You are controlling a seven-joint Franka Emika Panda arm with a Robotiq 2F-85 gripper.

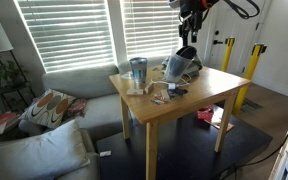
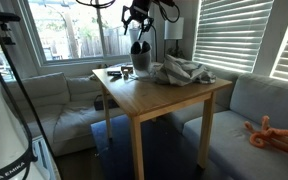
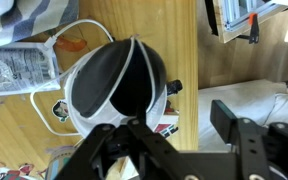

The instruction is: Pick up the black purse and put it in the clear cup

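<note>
From where I stood, the purse (image 3: 114, 85) sat bulging in the cup (image 2: 141, 62), straight under the gripper (image 2: 139, 27). Its jaws were parted.

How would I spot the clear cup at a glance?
On the wooden table beside the grey sofa, look right below the robot's gripper. The clear cup stands by a crumpled cloth: tall, whitish, with a black purse in its mouth, unlike the shorter blue-tinted jar.
</note>
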